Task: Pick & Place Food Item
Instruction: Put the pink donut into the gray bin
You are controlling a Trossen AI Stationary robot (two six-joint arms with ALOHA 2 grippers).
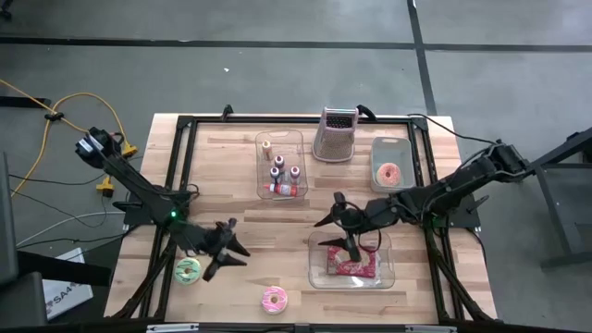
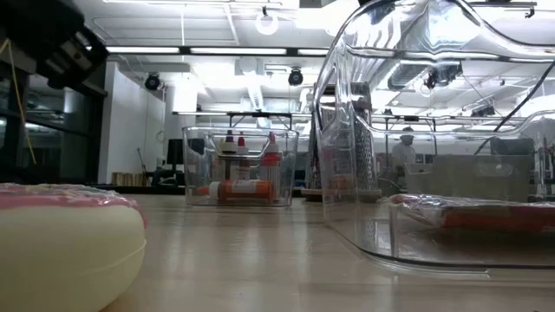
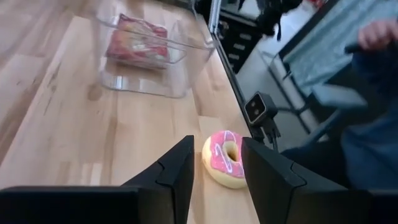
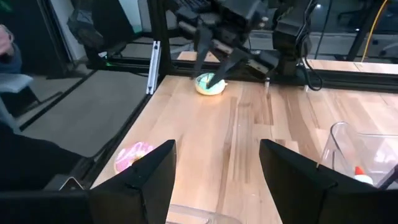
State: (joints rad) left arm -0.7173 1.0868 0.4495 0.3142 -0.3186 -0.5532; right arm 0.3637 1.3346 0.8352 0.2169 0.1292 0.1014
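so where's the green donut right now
In the high view the green donut lies on the table's left side near the front edge, beside the left gripper and left of the pink donut.

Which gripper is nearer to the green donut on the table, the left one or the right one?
Left. The left gripper hangs right beside the green donut, fingers open. The right gripper is far across the table, open above the clear tray.

"SA4", partly cut off, on a white box (image 1: 67,294) beside the table.
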